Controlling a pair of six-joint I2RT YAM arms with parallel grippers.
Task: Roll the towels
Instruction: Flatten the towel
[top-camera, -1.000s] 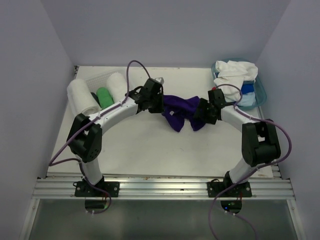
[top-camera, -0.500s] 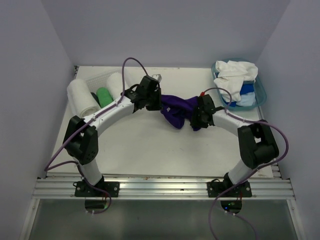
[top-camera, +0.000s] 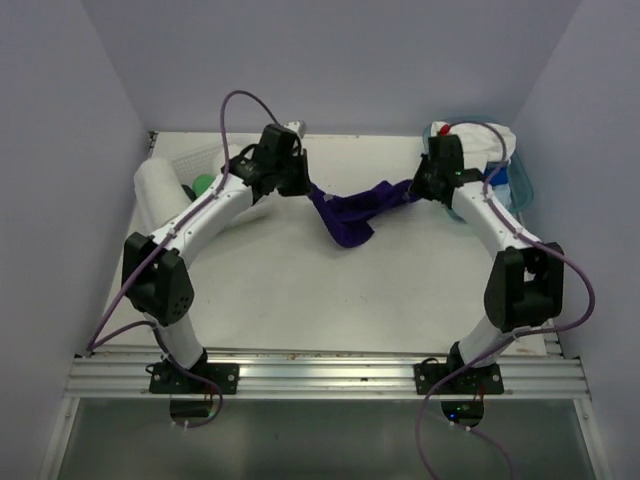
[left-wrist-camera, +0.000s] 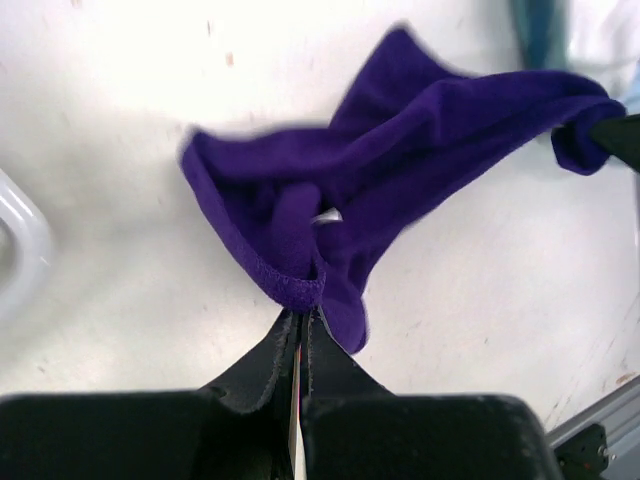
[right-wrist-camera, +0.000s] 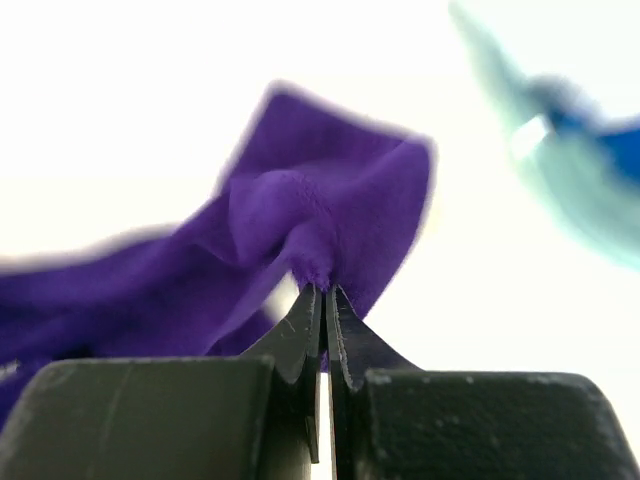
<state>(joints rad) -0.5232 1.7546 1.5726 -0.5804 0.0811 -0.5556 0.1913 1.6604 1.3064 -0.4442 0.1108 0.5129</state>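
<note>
Blurred teal tub (right-wrist-camera: 580, 205) beyond purple towel (right-wrist-camera: 330, 205)

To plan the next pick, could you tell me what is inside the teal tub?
A white towel is heaped on top. The right arm covers most of the teal tub, so anything beneath is hidden.

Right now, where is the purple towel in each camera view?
Top external: purple towel just above centre.
Left wrist: centre, pinched by left end effector.
Right wrist: centre-left, pinched by right end effector.
Shared landmark: teal tub, upper right in all three.
</note>
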